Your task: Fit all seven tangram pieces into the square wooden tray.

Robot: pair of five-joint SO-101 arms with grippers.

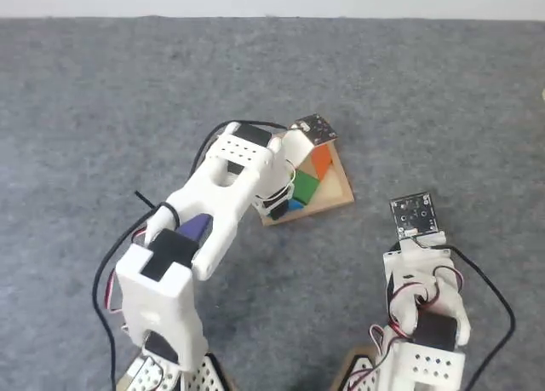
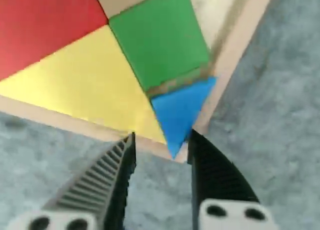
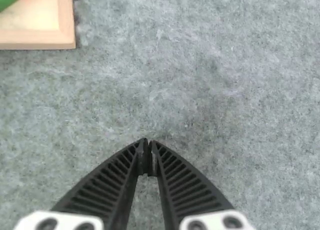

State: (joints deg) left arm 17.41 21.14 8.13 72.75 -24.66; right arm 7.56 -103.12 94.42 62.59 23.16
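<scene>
The square wooden tray [image 1: 339, 197] lies on the grey carpet at mid-table. It holds a red piece [image 2: 45, 24], a yellow piece [image 2: 85, 84], a green piece [image 2: 160, 39] and an orange piece [image 1: 321, 160]. A blue triangle [image 2: 182, 112] sits at the tray's near corner, its tip lying over the rim [image 2: 240, 44]. My left gripper [image 2: 162, 140] is open just above that corner, one finger on each side of the blue tip. My right gripper [image 3: 147, 157] is shut with nothing in it, low over bare carpet to the right of the tray.
A purple shape [image 1: 197, 227] shows by the left arm's middle, partly hidden by it. The right arm [image 1: 421, 272] stands at the front right. A corner of the tray [image 3: 37, 24] lies beyond the right gripper. Grey carpet [image 1: 443, 101] surrounds the tray.
</scene>
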